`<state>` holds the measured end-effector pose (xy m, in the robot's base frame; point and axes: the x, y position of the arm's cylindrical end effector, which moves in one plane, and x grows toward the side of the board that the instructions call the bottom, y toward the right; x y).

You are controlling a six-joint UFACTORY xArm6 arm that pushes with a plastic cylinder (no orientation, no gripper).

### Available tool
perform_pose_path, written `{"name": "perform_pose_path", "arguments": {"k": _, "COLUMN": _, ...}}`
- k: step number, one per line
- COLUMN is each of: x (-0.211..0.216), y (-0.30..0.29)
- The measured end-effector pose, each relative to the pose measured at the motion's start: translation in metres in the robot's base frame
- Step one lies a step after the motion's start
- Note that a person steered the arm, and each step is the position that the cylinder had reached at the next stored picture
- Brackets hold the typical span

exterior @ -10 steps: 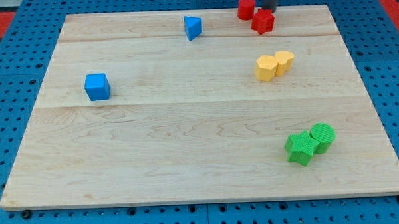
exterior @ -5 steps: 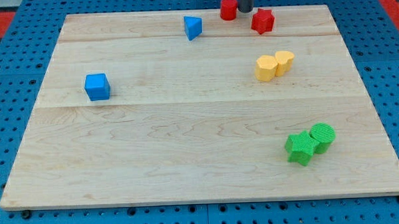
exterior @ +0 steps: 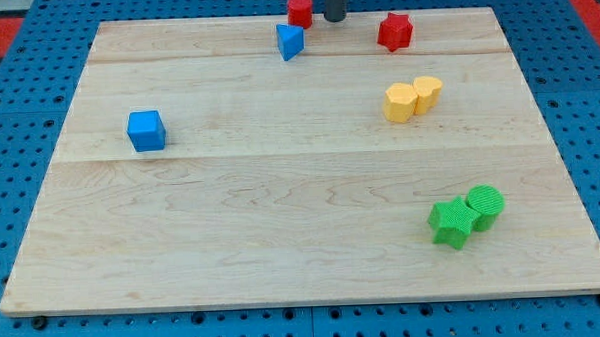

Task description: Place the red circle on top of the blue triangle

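Rod's tip [exterior: 335, 18] sits at the view's top edge of the wooden board [exterior: 282, 219], just to the view's right of the red circle [exterior: 299, 10]; can't tell if they touch, gap looks tiny. No end effector on this arm, just a plain dark rod, so nothing to open or close and nothing gripped.

Red circle is at the board's top edge, just above and slightly right of the blue triangle [exterior: 291, 41]. The two look touching or nearly so; can't tell which from this angle. Circle is beside the triangle on the far side.

Red star [exterior: 395, 31] is to the view's right of the tip, clearly apart from it, near the top edge.

Two yellow blocks right of centre, touching each other: a yellow hexagon-like block [exterior: 401, 102] and a rounder yellow block [exterior: 427, 90], exact shapes hard to make out.

Blue cube [exterior: 146, 130] alone on the view's left, well apart from everything.

Green star [exterior: 450, 224] and green circle [exterior: 484, 206] touching, lower right.

Board lies on a blue perforated desk [exterior: 18, 118].
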<state>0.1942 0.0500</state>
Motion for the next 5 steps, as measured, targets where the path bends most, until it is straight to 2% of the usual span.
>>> {"name": "perform_pose_path", "arguments": {"k": 1, "x": 0.003, "y": -0.001}}
{"name": "perform_pose_path", "arguments": {"k": 3, "x": -0.001, "y": -0.045}}
{"name": "perform_pose_path", "arguments": {"k": 4, "x": 0.005, "y": -0.037}}
{"name": "perform_pose_path", "arguments": {"k": 5, "x": 0.006, "y": 0.008}}
